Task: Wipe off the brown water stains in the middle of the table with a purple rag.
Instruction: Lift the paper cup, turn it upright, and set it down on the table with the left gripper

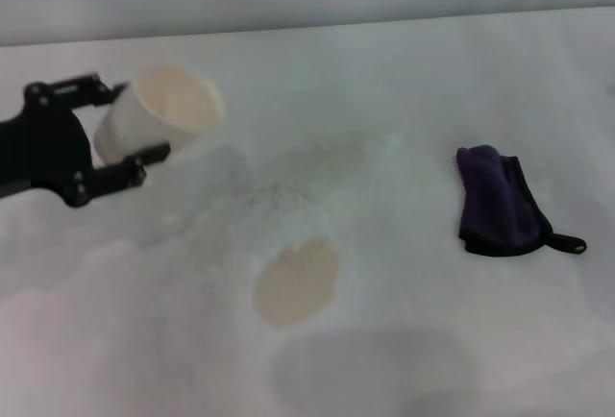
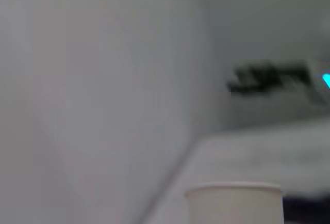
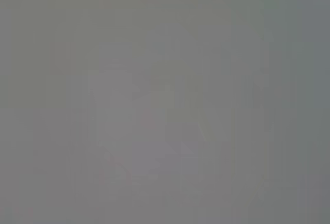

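The left tool point(image 1: 120, 124) is matte black: two slim, angular fingers on a blocky black body with small screws.

Soft cloth purple rag point(image 1: 501, 202) on matt white table point(image 1: 404, 81).

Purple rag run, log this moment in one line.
left claw: holding tilted cup | brown water stains: unwiped | purple rag: untouched on table | right claw: unseen
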Controlling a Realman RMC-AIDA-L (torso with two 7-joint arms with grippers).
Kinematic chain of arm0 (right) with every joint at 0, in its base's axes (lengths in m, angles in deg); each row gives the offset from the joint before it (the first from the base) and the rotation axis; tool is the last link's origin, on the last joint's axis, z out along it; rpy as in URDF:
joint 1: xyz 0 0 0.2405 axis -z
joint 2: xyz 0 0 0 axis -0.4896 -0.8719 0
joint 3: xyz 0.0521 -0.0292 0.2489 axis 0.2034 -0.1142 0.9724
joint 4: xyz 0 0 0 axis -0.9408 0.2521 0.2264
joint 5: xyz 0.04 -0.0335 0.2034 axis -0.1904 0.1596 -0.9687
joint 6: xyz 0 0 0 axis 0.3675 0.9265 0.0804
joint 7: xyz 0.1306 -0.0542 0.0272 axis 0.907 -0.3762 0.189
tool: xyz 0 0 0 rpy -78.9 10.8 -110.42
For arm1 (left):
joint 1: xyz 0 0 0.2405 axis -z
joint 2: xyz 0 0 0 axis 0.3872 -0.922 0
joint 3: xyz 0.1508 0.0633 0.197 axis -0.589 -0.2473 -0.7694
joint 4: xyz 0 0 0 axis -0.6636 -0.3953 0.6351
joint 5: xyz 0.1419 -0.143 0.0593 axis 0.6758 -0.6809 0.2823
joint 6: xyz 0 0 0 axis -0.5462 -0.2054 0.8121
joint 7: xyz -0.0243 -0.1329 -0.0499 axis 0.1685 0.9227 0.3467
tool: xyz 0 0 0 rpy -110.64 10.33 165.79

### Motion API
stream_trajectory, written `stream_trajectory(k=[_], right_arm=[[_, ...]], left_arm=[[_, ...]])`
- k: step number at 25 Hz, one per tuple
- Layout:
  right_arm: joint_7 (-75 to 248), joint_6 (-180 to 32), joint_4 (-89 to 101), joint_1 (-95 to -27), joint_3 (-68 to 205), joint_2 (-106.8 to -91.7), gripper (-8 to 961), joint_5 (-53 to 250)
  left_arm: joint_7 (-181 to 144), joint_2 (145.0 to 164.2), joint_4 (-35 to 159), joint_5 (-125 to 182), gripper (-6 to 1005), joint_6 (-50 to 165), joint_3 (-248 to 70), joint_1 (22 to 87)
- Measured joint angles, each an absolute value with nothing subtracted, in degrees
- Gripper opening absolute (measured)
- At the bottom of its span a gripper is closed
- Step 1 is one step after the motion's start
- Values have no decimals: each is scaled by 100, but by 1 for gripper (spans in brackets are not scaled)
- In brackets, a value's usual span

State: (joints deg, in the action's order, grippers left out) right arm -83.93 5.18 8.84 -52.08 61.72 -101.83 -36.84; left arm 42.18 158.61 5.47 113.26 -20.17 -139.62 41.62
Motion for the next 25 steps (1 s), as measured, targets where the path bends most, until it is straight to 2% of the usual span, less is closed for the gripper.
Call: stream_trajectory(k=[4, 10, 18, 25], right_arm=[[-8399, 492, 1092, -5204, 5595, -10179, 872, -3683], [-8437, 515, 1237, -5149, 5009, -10174, 871, -3683], [-8550, 523, 1250, -5027, 4693, -10168, 871, -3610], [-8549, 540, 1308, -4931, 4643, -10164, 871, -3581]], left_arm=[[4017, 15863, 1471, 10351, 642, -2010, -13806, 4088], [2912, 15880, 3010, 9442, 618, -1995, -13837, 3938], [1240, 15912, 4912, 9047, 617, -2028, -13836, 3920], [308, 15929, 5640, 8635, 617, -1995, -13840, 3759]])
